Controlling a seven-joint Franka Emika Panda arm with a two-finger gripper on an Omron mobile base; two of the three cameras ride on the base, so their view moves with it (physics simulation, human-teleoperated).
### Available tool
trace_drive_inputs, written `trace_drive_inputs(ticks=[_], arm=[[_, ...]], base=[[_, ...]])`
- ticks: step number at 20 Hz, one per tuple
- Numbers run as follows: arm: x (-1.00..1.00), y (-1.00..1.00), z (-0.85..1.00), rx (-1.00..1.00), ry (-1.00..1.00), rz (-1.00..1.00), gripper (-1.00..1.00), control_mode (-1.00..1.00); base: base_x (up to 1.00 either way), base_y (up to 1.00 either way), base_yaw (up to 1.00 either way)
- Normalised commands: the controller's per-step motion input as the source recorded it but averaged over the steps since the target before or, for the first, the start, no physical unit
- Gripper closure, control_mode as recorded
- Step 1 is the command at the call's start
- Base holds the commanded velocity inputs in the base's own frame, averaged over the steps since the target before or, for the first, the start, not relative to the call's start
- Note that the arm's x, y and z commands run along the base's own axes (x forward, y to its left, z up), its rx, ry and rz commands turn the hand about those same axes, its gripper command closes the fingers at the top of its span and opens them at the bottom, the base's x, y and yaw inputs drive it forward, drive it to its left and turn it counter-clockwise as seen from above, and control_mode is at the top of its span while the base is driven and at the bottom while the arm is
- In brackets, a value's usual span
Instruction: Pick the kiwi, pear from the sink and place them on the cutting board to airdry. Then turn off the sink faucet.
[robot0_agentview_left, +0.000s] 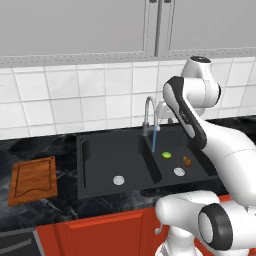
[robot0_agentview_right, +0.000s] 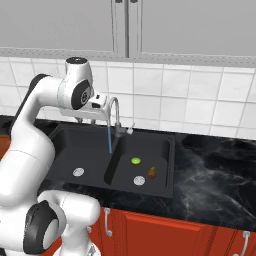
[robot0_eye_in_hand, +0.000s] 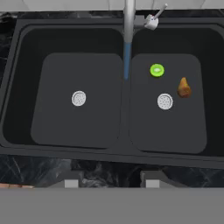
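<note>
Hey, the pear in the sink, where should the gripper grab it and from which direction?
Probably from straight above. The pear lies on the flat floor of the right basin of the sink, narrow end toward the back wall, apart from the kiwi and drain. Close the fingers across its wider lower body; the tapered neck would likely slip.

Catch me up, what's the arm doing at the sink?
Nothing is picked yet. The kiwi and pear still lie in the right basin of the sink, near its drain. The faucet is running, its stream falling at the divider between the basins. The gripper is open and empty, held above the sink's front edge looking down. The cutting board sits bare on the counter left of the sink.
</note>
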Motion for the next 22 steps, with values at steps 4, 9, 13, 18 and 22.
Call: trace_drive_inputs(ticks=[4,9,13,18,22], arm=[[-0.14,-0.01,-0.01,0.00,-0.03,0.00,-1.00,-1.00],[-0.33,-0.15,-0.16,0.00,-0.01,-0.02,-1.00,-1.00],[-0.21,-0.53,-0.23,0.00,0.00,-0.01,-1.00,-1.00],[-0.08,-0.70,-0.27,0.00,0.00,0.00,-1.00,-1.00],[0.00,-0.47,-0.33,-0.01,0.00,0.00,-1.00,-1.00]], base=[[0.00,0.00,0.00],[0.00,0.00,0.00],[0.00,0.00,0.00],[0.00,0.00,0.00],[0.00,0.00,0.00]])
